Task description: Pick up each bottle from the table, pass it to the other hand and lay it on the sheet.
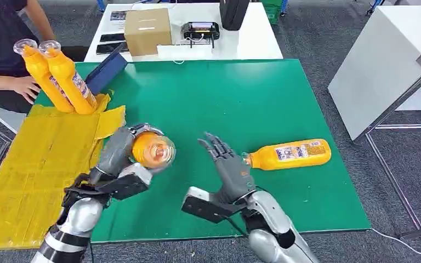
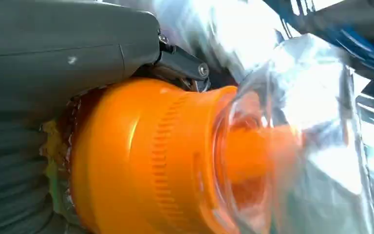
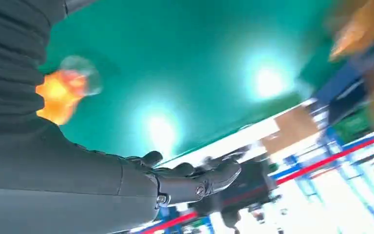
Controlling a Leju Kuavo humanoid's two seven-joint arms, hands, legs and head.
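1. Green table mat [image 1: 241,104] lies under both hands; the yellow sheet [image 1: 38,164] is just outboard of the left hand [image 1: 121,159], partly under its forearm.
2. Two orange bottles [image 1: 60,76] already rest on the sheet's far end, ahead of the left hand, clear caps pointing away from it. A person's hand [image 1: 27,87] sits just beside them.
3. Held orange bottle [image 1: 152,150]: left hand is clamped round its body, clear cap [image 1: 164,154] pointing toward the camera. It sits between the two hands, above the mat.
4. Lying orange bottle [image 1: 290,154] is on the mat just beyond the right hand [image 1: 231,167], neck toward the fingers. Right hand is empty, fingers spread and upright.
5. Handling guess: rigid smooth plastic, full so fairly heavy, round so it will roll, slippery. Take it at the labelled mid-body, not the loose-looking cap.
6. Left wrist view gives the ribbed shoulder [image 2: 165,161] and cap detail up close; head view gives the layout. Right wrist view is blurred, though the open fingers [image 3: 195,178] read.
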